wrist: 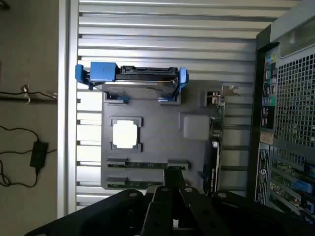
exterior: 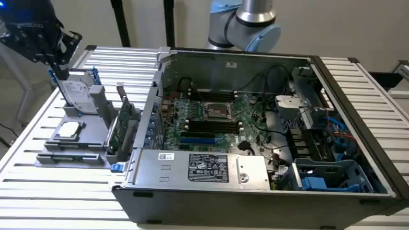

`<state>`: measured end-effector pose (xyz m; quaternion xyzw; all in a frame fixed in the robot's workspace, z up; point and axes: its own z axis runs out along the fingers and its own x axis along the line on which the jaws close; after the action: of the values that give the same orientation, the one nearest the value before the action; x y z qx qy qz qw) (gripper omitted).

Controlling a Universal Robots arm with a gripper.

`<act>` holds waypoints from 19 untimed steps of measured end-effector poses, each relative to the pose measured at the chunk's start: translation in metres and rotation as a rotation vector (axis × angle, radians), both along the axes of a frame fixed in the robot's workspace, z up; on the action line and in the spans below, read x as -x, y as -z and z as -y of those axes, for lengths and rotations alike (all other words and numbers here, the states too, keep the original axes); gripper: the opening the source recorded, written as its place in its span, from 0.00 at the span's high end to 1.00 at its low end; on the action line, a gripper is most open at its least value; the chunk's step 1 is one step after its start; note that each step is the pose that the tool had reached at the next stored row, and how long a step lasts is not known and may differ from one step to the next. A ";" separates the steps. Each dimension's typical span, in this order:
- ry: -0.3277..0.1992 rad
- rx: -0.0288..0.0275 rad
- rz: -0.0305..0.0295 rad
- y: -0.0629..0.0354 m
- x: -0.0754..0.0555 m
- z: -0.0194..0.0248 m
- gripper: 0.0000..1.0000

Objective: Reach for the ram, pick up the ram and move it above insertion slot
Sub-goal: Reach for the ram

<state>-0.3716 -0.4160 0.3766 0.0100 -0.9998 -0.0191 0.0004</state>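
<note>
— Where is the ram to be found?

— The ram is seen standing on edge in a slot of the grey holder. The holder is set on the slatted table, at the exterior view's left of the open computer case. A second green stick is lodged in the slot just beside it.

— And how is the gripper placed against it?

— The gripper is held high over the holder, on the ram's side of the hard drive in its blue frame. It is thus kept well apart from the ram. In the wrist view the dark fingers are seen in front of one end of the ram's slot, yet the ram is not touched.

— Is anything gripped?

— Nothing. The fingers are pressed together, and no object is seen between them.

— What is found between the two?

— A square processor chip is laid flat in the holder between the hard drive and the ram. An expansion card is stood along the holder's edge nearest the case.
</note>
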 end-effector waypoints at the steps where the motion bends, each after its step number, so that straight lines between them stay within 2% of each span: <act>1: 0.000 0.0000 0.0000 0.0000 0.000 0.0000 0.89; 14: 0.001 0.0002 -0.0004 -0.0001 0.000 0.0007 0.89; 19: 0.001 0.0000 0.0000 0.0011 0.012 0.0136 0.89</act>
<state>-0.3833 -0.4296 0.3755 0.0095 -0.9998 -0.0191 0.0004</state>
